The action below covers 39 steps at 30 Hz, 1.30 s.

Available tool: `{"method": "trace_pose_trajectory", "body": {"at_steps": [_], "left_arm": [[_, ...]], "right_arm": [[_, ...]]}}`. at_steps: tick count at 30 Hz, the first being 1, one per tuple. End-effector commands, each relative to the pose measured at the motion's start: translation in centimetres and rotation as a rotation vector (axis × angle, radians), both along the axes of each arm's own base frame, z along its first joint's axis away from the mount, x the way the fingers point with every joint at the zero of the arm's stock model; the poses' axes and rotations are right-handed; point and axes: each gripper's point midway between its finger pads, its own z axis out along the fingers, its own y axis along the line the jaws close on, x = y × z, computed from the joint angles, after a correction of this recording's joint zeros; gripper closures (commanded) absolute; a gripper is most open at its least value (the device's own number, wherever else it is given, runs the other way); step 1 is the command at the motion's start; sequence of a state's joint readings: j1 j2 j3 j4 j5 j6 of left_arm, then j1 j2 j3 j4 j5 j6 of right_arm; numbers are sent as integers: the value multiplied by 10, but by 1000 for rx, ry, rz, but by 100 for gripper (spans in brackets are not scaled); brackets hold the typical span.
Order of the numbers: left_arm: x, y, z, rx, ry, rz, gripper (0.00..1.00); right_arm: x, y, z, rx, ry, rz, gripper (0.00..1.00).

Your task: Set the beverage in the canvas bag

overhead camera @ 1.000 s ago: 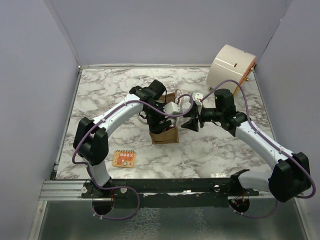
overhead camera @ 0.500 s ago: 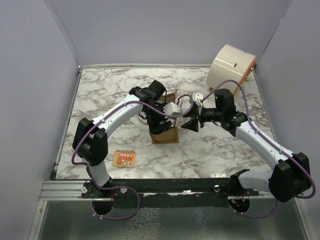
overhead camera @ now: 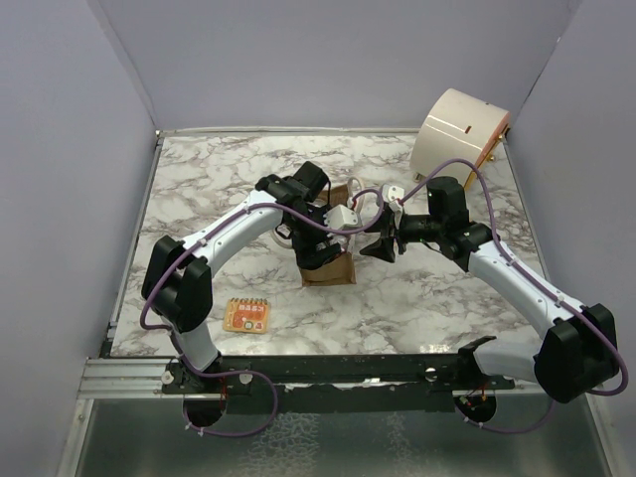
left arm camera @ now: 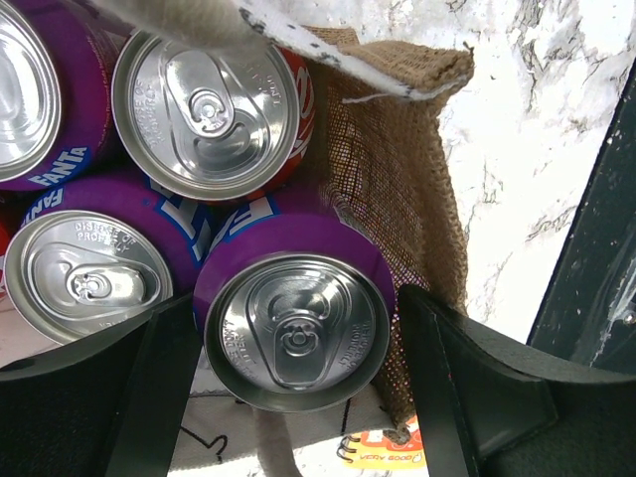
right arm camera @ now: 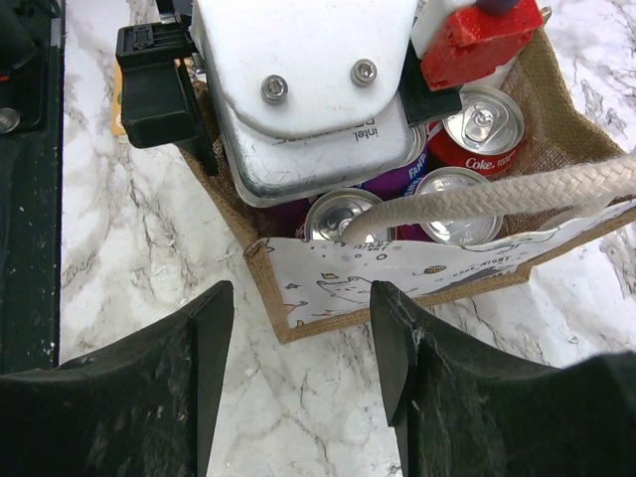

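Observation:
The tan canvas bag (overhead camera: 329, 268) stands mid-table with several cans inside. My left gripper (left arm camera: 296, 328) reaches down into its corner. Its jaws stand on either side of a purple Fanta can (left arm camera: 293, 333), with a thin gap showing at the right finger. That can sits level with the other cans, a red one (left arm camera: 214, 114) among them. My right gripper (right arm camera: 301, 298) is open and empty, well above the table beside the bag's white printed side (right arm camera: 397, 273). A cream rope handle (right arm camera: 497, 199) crosses above the cans. The left gripper's white body (right arm camera: 308, 99) hides much of the bag's opening.
A large cream drum-shaped container (overhead camera: 459, 134) stands at the back right corner. A small orange notepad (overhead camera: 247, 315) lies front left of the bag and also shows in the left wrist view (left arm camera: 383, 452). Both arms meet over the bag at mid-table.
The left gripper has opened a little wider. The right arm has not moved.

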<state>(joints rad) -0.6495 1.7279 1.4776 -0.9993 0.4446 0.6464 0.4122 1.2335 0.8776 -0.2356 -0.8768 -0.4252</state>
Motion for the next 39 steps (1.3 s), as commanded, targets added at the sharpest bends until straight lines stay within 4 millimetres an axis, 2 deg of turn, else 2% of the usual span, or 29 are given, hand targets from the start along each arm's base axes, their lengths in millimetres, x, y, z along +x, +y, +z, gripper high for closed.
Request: {"method": "trace_pose_trajectory", "body": {"at_steps": [1, 14, 16, 28, 39], "left_arm": [[-18, 2, 3, 2, 35, -29, 19], [-20, 4, 2, 8, 46, -27, 13], [-21, 4, 12, -10, 25, -29, 13], [-22, 3, 23, -27, 15, -41, 12], [-18, 2, 47, -64, -51, -49, 12]], "right_arm": [[-1, -1, 12, 15, -46, 10, 43], [0, -2, 12, 17, -47, 7, 43], [0, -2, 12, 17, -46, 6, 43], [0, -2, 13, 19, -47, 5, 43], [-6, -1, 17, 33, -45, 39, 43]]}}
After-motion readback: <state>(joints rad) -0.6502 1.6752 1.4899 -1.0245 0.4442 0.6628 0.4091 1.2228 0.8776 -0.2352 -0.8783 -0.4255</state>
